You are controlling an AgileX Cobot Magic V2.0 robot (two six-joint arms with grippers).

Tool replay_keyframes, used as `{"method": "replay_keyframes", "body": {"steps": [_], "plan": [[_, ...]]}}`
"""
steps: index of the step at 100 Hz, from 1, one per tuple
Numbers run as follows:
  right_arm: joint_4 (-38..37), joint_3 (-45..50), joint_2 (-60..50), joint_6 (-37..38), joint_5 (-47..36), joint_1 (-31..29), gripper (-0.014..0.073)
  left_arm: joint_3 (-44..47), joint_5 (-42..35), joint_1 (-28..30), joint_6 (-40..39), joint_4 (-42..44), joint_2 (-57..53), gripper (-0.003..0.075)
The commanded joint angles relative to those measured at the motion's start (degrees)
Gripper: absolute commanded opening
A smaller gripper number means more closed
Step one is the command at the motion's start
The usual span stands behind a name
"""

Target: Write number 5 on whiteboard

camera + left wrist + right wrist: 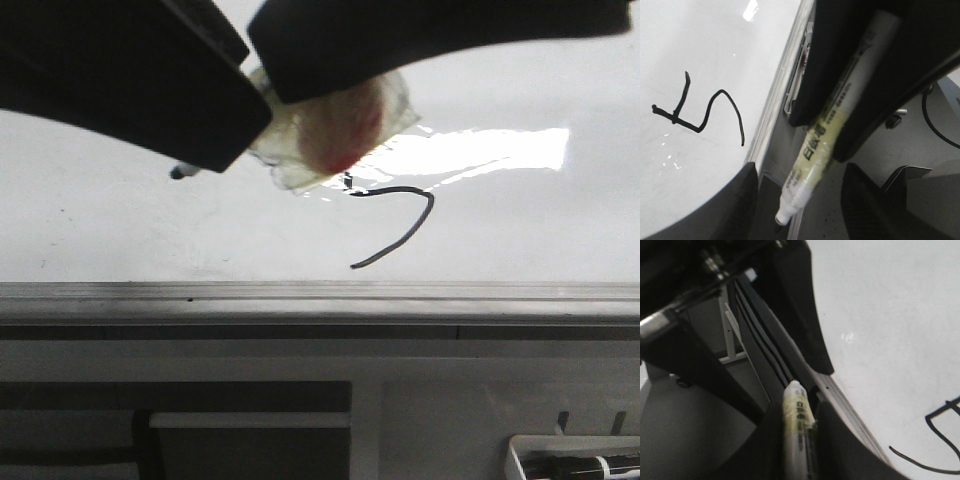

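Observation:
The whiteboard (120, 230) bears the number 5 (400, 222), a thin black line with a curved hook; it also shows in the left wrist view (702, 112) and, partly, in the right wrist view (940, 440). My right gripper (799, 440) is shut on a white marker pen (798, 425) wrapped in yellowish tape. In the left wrist view the pen (840, 110) slants down, its tip (782, 217) between the spread fingers of my left gripper (800, 210), which is open and touches nothing. In the front view the pen tip (183, 172) sticks out left of the 5.
A grey metal edge strip (320, 292) borders the whiteboard at the front. Dark grey cabinet fronts (250, 450) lie below it. A white tray (520, 455) at the lower right holds another marker (590, 466). A bright glare patch (490, 150) lies right of the 5.

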Motion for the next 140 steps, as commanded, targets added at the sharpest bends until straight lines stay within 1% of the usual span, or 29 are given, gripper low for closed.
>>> {"method": "replay_keyframes", "body": {"steps": [1, 22, 39, 60, 78, 100, 135, 140], "plan": [[-1.49, -1.46, -0.37, -0.61, -3.89, 0.25, -0.0069, -2.02, -1.78, -0.32, 0.07, -1.76, -0.55, 0.0319], [-1.49, -1.46, -0.37, -0.61, -4.65, 0.25, -0.0069, -2.02, -1.29, -0.32, 0.07, -1.91, -0.55, 0.0266], [-1.49, -1.46, -0.37, -0.61, -5.95, 0.25, -0.0069, -2.02, -1.48, -0.32, 0.07, -1.91, -0.55, 0.0239], [-1.49, -1.46, -0.37, -0.61, -6.97, 0.25, -0.0069, -2.02, -1.52, -0.32, 0.07, -1.71, -0.43, 0.0239], [-1.49, -1.46, -0.22, -0.61, -7.22, 0.25, -0.0069, -2.02, -1.52, -0.32, 0.07, -1.83, 2.74, 0.0239], [-1.49, -1.46, 0.17, -0.61, -3.98, 0.25, -0.0069, -2.02, -1.52, -0.32, 0.07, -1.93, 3.89, 0.0239], [-1.49, -1.33, 1.64, -0.61, -4.03, 0.25, -0.0069, -2.02, -1.52, -0.32, 0.07, -1.93, 3.78, 0.0238], [-1.49, -1.33, 1.76, -0.61, -4.30, 0.25, -0.0069, -2.02, -1.52, -0.32, 0.07, -1.93, 3.78, 0.0225]]}}
